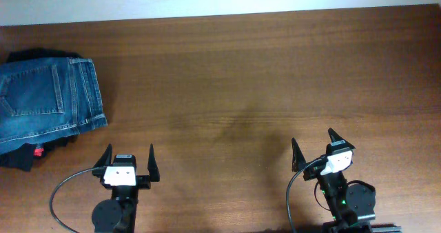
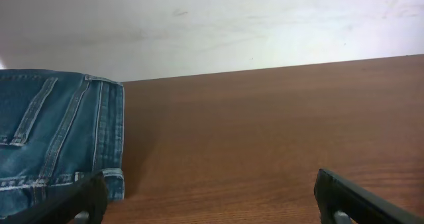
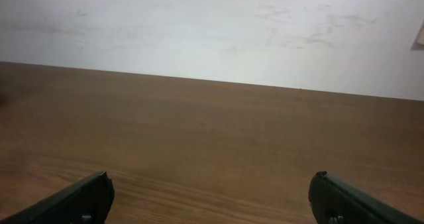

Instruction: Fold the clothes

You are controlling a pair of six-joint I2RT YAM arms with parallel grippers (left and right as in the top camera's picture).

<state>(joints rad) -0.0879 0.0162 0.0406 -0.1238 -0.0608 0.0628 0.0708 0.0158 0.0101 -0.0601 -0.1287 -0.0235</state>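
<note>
The blue denim jeans (image 1: 48, 98) lie folded at the table's left edge, back pocket and light seams up, on top of a black garment (image 1: 21, 157). They also show at the left of the left wrist view (image 2: 53, 131). My left gripper (image 1: 128, 158) is open and empty near the front edge, just right of and below the jeans. My right gripper (image 1: 317, 149) is open and empty at the front right, far from the jeans. The right wrist view (image 3: 211, 194) shows both fingers spread over bare wood.
The black garment with a small red tag (image 1: 39, 151) lies under the jeans, sticking out at the front left and at the back (image 1: 41, 54). The brown wooden table (image 1: 262, 74) ends at a white wall at the back.
</note>
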